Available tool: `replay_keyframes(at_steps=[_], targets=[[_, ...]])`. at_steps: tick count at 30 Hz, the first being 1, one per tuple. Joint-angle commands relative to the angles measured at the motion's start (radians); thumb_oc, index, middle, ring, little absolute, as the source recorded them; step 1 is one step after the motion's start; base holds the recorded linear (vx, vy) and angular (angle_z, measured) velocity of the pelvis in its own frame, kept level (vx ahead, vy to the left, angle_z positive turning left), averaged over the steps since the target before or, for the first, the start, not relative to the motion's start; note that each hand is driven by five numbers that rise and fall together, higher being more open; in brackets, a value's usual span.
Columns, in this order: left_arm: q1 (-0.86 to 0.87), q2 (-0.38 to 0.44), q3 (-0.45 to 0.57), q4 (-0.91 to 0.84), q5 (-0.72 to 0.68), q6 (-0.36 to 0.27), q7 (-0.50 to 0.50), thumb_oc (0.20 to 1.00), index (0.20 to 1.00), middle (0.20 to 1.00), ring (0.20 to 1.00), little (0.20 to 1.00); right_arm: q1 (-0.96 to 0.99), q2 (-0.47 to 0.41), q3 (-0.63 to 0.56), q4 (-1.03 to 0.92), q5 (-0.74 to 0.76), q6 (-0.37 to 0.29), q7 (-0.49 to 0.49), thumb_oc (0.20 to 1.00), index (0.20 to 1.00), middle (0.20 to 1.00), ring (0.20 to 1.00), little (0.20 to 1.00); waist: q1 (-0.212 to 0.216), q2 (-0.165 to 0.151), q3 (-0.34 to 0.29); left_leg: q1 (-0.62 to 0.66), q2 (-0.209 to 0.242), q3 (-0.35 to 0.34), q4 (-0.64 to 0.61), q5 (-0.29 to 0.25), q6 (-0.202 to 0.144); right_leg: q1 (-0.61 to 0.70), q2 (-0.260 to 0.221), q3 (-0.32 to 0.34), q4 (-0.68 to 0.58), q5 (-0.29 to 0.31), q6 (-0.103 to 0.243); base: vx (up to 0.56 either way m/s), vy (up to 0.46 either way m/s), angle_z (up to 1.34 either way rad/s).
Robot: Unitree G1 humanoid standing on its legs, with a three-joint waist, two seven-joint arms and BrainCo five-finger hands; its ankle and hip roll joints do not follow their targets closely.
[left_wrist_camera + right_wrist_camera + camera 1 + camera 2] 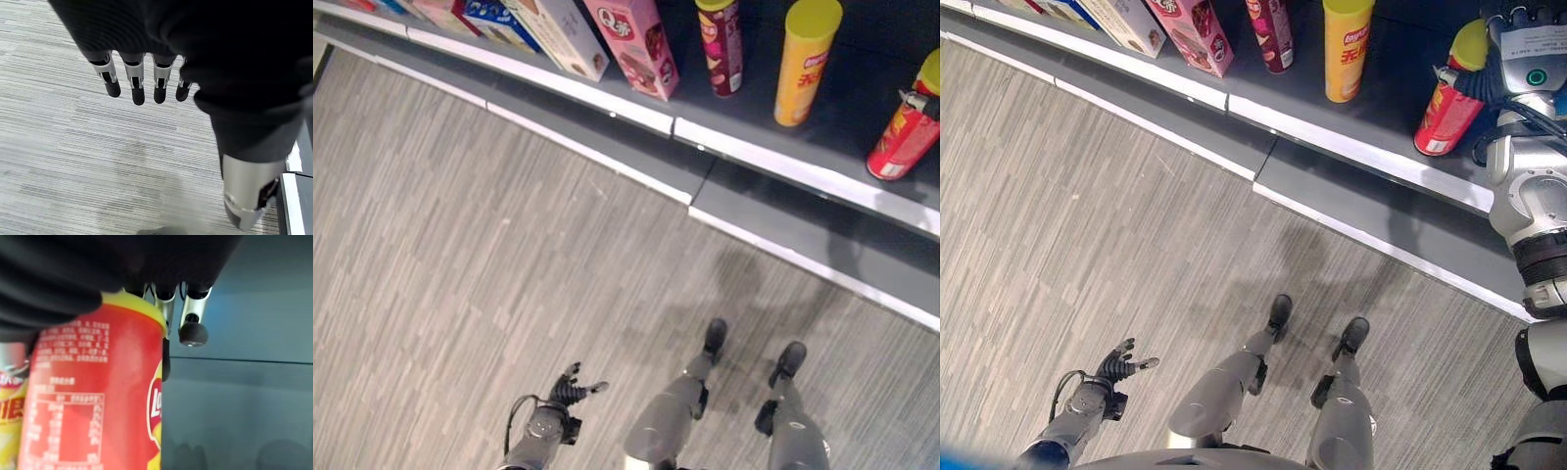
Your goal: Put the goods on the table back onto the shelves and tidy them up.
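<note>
Shelf: my dark grey shelf [862,117] with its pale front edge runs across the top of the frame, dropping toward the right.
Upper left: I've got boxes standing in a row, a blue box [501,20], a cream box [563,34], then a pink box [634,44].
Upper middle: a maroon can [720,46] upright, a yellow can [806,61] beside it, apart.
Upper right: red can [908,127] with yellow lid, tilted, base on the shelf.
Floor: grey striped floor [460,245] fills the lower left.
</note>
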Motion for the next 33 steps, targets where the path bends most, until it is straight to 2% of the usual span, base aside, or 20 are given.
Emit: replay_keyframes(at_steps=[1,3,4,5,6,19,28,33], targets=[[-0.001,0.005,-0.053,0.054,0.005,-0.015,0.025,1.0,1.0,1.0,1.0,1.0,-0.044,-0.041,0.027,-0.038,0.024,0.011,-0.052,0.2,0.2,0.2,0.2,0.2,0.014,-0.054,-0.038,-0.023,0.005,0.021,-0.02,-0.077,-0.054,0.028,-0.067,0.043,0.065,-0.161,0.048,0.0,0.0,0.0],[-0.001,0.005,-0.054,0.052,0.007,-0.015,0.025,1.0,1.0,1.0,1.0,1.0,-0.043,-0.042,0.024,-0.038,0.022,0.014,-0.053,0.2,0.2,0.2,0.2,0.2,0.012,-0.053,-0.036,-0.022,0.005,0.021,-0.02,-0.077,-0.054,0.028,-0.068,0.043,0.066,-0.161,0.048,0.0,0.0,0.0],[-0.002,0.005,-0.054,0.052,0.007,-0.014,0.025,1.0,1.0,1.0,1.0,1.0,-0.042,-0.04,0.021,-0.038,0.024,0.015,-0.054,0.325,0.325,0.325,0.325,0.325,0.011,-0.053,-0.035,-0.021,0.005,0.022,-0.02,-0.077,-0.054,0.028,-0.067,0.044,0.066,-0.161,0.048,0.0,0.0,0.0],[-0.002,0.005,-0.055,0.051,0.008,-0.014,0.025,1.0,1.0,1.0,1.0,1.0,-0.039,-0.038,0.018,-0.039,0.024,0.016,-0.057,0.583,0.583,0.583,0.583,0.583,0.011,-0.053,-0.035,-0.021,0.006,0.023,-0.02,-0.077,-0.054,0.028,-0.067,0.044,0.066,-0.161,0.048,0.0,0.0,0.0],[-0.003,0.005,-0.055,0.052,0.009,-0.013,0.025,1.0,1.0,1.0,1.0,1.0,-0.037,-0.035,0.012,-0.041,0.027,0.018,-0.062,1.0,1.0,1.0,1.0,1.0,0.011,-0.054,-0.035,-0.021,0.007,0.023,-0.02,-0.078,-0.054,0.028,-0.067,0.045,0.066,-0.161,0.048,0.0,0.0,0.0],[-0.015,0.0,-0.047,0.079,0.028,-0.001,0.029,1.0,1.0,1.0,1.0,1.0,0.025,0.002,-0.053,-0.113,0.034,0.014,-0.082,1.0,1.0,1.0,1.0,1.0,-0.001,-0.066,-0.041,-0.008,0.013,0.034,-0.02,-0.083,-0.051,0.036,-0.066,0.055,0.066,-0.162,0.047,-0.01,0.0,0.0],[-0.014,-0.008,-0.029,0.083,0.05,0.008,0.028,1.0,1.0,1.0,1.0,1.0,0.191,0.054,-0.194,-0.284,0.017,-0.005,-0.11,1.0,1.0,1.0,1.0,1.0,-0.021,-0.088,-0.064,0.024,0.021,0.048,-0.02,-0.097,-0.046,0.066,-0.062,0.059,0.056,-0.162,0.048,0.0,0.0,0.0],[-0.001,-0.011,-0.004,0.086,0.064,0.02,0.033,1.0,1.0,1.0,1.0,1.0,0.324,0.1,-0.3,-0.429,0.002,-0.03,-0.124,1.0,1.0,1.0,1.0,1.0,-0.036,-0.118,-0.086,0.052,0.032,0.069,-0.02,-0.112,-0.041,0.089,-0.054,0.068,0.04,-0.158,0.049,0.01,-0.004,-0.03]])
